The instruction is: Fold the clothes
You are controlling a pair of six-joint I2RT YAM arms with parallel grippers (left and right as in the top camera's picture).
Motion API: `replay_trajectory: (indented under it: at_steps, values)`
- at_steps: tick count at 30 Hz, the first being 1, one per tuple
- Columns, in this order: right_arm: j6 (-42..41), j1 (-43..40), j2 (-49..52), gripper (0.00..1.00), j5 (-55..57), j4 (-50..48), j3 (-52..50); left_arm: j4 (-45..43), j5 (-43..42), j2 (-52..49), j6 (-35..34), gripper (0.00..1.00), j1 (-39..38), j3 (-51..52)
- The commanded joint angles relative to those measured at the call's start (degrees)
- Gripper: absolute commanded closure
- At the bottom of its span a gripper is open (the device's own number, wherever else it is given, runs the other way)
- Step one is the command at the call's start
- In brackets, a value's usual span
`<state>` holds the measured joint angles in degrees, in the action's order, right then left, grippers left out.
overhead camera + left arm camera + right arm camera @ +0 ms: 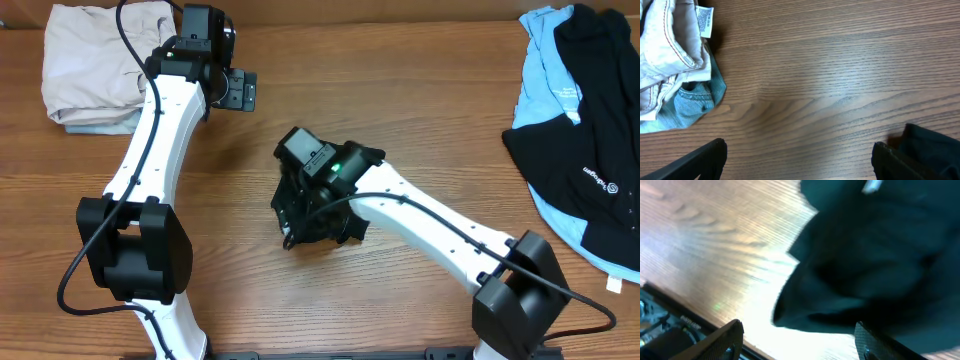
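The right claw (799, 335) — spread wide — hangs just over the crumpled black garment (880, 255), far nearer it than the left claw (797, 156) (also spread, beside the beige pile (95, 60)).

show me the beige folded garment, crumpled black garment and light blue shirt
beige folded garment (95, 60), overhead, top layer
crumpled black garment (880, 255), right wrist, bunched middle
light blue shirt (545, 65), overhead, upper left part
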<state>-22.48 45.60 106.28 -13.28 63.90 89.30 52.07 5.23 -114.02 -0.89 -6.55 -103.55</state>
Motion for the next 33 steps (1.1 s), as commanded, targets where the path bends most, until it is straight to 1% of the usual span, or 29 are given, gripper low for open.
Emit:
replay_trajectory:
  at_steps: [1,3,6,9,12,17,20,21,22,23,24,25,27,32,33]
  values:
    - [0.48,-7.02,-0.20,0.25,2.40,-0.74,5.73,0.13,-0.83,0.87,0.87,0.06,0.24,-0.31]
    - [1.88,-10.27,-0.20,0.25,2.78,-3.32,6.34,0.11,-0.83,0.87,0.87,0.06,0.24,-0.31]
    - [4.02,-13.70,1.05,0.32,2.97,-10.10,5.70,0.15,-0.83,0.87,0.87,0.06,0.24,-0.31]
    - [8.02,-14.14,4.33,0.32,3.17,-15.87,5.29,-0.20,-0.81,0.87,0.87,0.06,0.24,-0.31]
    - [12.09,-14.14,8.46,0.31,3.39,-19.52,5.27,-0.50,-0.79,0.87,0.90,0.06,0.26,-0.31]
    - [12.52,-14.14,14.05,0.31,4.28,-24.55,5.27,-0.55,-0.79,0.87,0.90,0.06,0.26,-0.31]
    - [13.62,-14.14,15.91,0.35,4.87,-27.61,5.27,-0.59,-0.79,0.87,0.90,0.06,0.26,-0.31]
    - [13.84,-14.03,16.13,0.45,4.85,-29.40,5.27,-0.59,-0.79,0.87,0.90,0.06,0.26,-0.31]
    - [13.90,-13.88,16.17,0.49,4.90,-30.08,5.27,-0.59,-0.79,0.87,0.90,0.06,0.26,-0.31]
    - [14.01,-13.62,16.46,0.62,4.87,-31.69,5.27,-0.70,-0.79,0.87,0.90,0.06,0.26,-0.31]
    - [14.03,-13.42,16.68,0.66,4.92,-32.46,5.27,-0.79,-0.79,0.87,0.90,0.06,0.26,-0.31]
    - [14.03,-13.29,16.98,0.73,4.92,-33.03,5.27,-0.94,-0.81,0.87,0.87,0.06,0.26,-0.31]
    - [14.01,-13.11,17.84,0.80,4.96,-34.07,5.27,-1.11,-0.79,0.87,0.87,0.06,0.26,-0.31]
    - [13.99,-13.09,18.43,0.78,4.83,-32.94,5.27,-1.14,-0.74,0.87,0.92,0.06,0.26,-0.31]
    - [13.99,-13.09,18.43,0.76,4.63,-32.59,5.27,-1.18,-0.72,0.87,0.92,0.06,0.26,-0.31]
